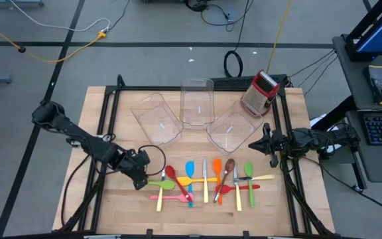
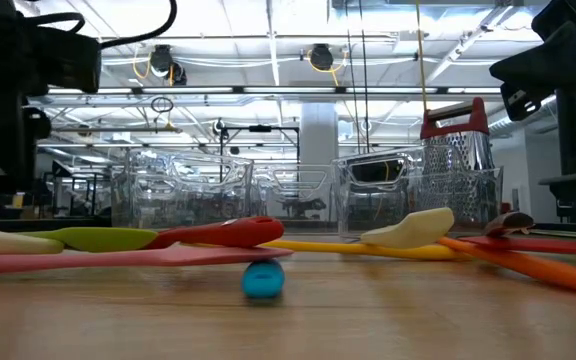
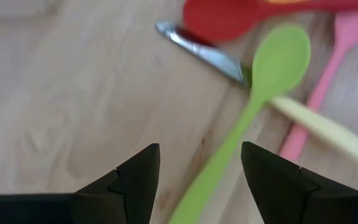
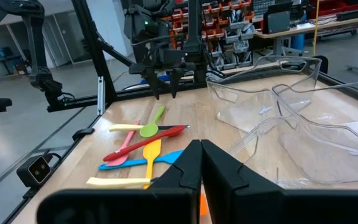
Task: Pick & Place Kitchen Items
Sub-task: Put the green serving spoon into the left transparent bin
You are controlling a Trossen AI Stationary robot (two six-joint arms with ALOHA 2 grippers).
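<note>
Your left gripper (image 3: 199, 177), fingers apart, hovers over the green spoon (image 3: 253, 106) (right gripper (image 4: 201, 165) together, near the table's (image 1: 78, 199) right edge).

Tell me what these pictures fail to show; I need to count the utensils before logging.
- Utensil pile, high view: handles cross and overlap, so the exact count is unclear.
- Green spoon, left wrist view: handle end cut off by the frame edge between the open left gripper fingers.
- Low view: far utensils hidden behind near ones.
</note>
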